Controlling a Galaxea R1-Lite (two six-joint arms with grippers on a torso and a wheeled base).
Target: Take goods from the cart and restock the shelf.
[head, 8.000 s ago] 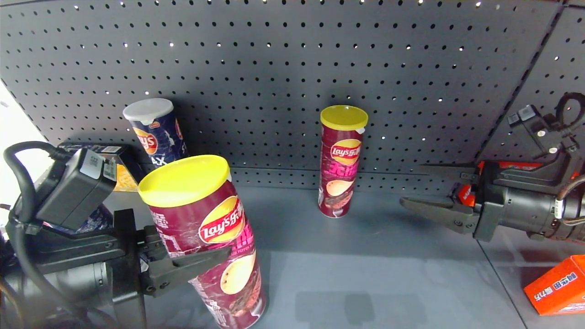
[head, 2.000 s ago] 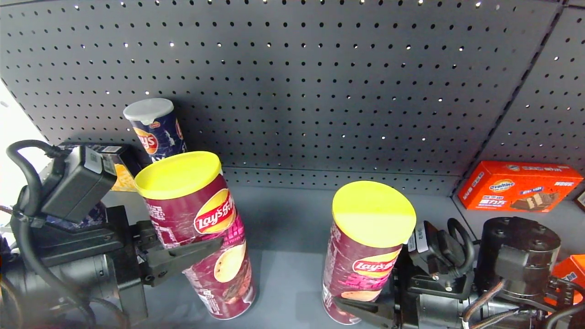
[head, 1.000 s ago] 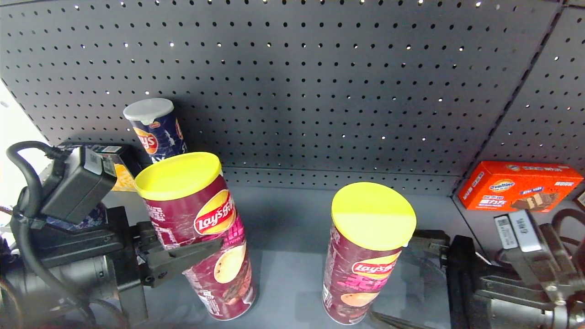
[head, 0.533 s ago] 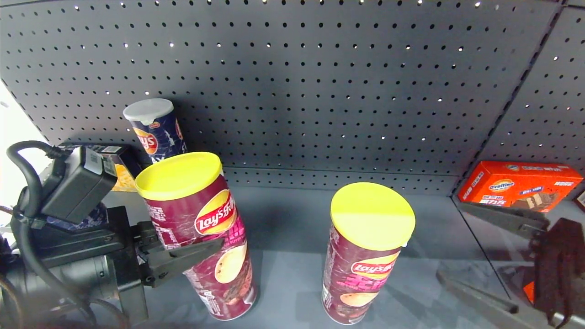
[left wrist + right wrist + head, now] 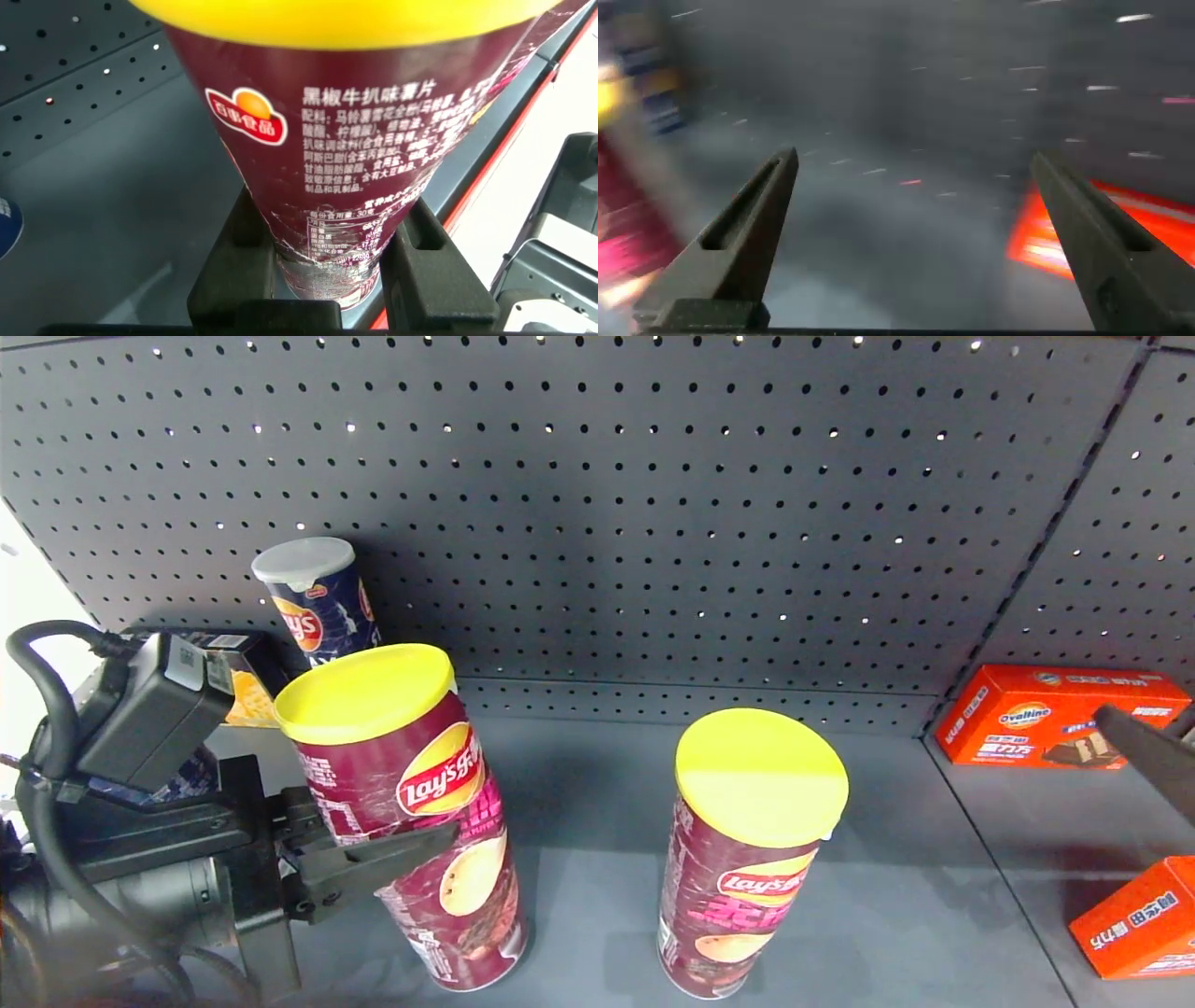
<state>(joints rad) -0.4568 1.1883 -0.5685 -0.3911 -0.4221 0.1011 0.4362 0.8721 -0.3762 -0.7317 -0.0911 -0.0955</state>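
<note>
Up front in the head view, the left tool is clenched around the middle of a maroon chip can with a yellow lid. The can leans, its lid tipped toward the left, and its foot is low by the shelf; whether it touches I cannot tell. A second maroon can stands upright on the shelf, well apart to the right. A blue can with a pale lid stands at the back against the pegboard, with a dark box just beside it. To the right, a long orange box lies by the back wall and a smaller orange box lies nearer the front.

Next, the left wrist view: both black fingers press the held can's lower body from either side, above the grey shelf floor.

Lastly, the right wrist view, heavily blurred: the right tool is released, fingers spread wide with nothing between them, above the shelf.
</note>
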